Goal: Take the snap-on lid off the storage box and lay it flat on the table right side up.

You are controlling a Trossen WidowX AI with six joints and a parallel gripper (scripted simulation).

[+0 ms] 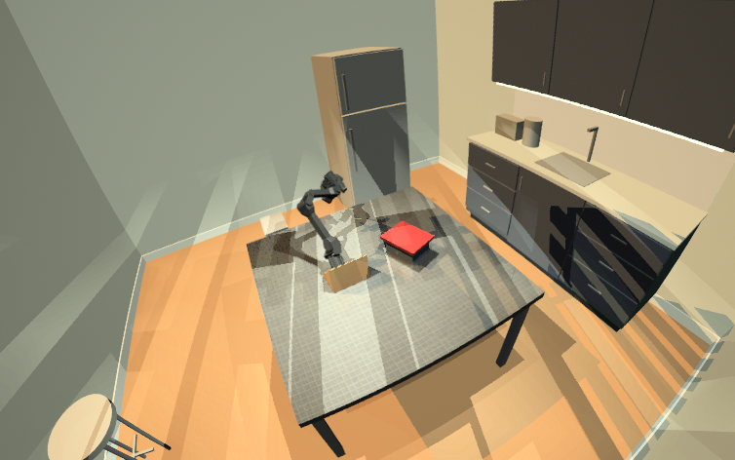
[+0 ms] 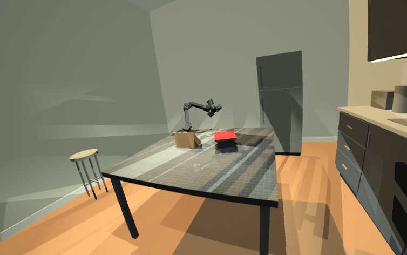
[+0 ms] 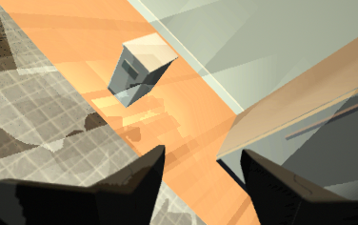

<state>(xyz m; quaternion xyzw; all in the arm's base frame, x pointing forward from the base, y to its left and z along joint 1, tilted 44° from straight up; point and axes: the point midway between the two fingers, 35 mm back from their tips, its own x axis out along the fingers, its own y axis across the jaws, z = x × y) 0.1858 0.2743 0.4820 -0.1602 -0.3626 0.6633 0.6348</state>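
The red lid lies level on top of the dark storage box, with its edges reaching a little past the box walls. The box stands on the table, to the right of the arm's base in the top and exterior views. My gripper is partly open, with nothing between its fingers. It is high above the far part of the table, behind the box and to its left in the top view. Neither lid nor box shows in the wrist view.
A tan angled block stands on the table directly in front of the arm's base, left of the box. The fridge stands past the table's far edge. A small grey cabinet-like object stands on the floor.
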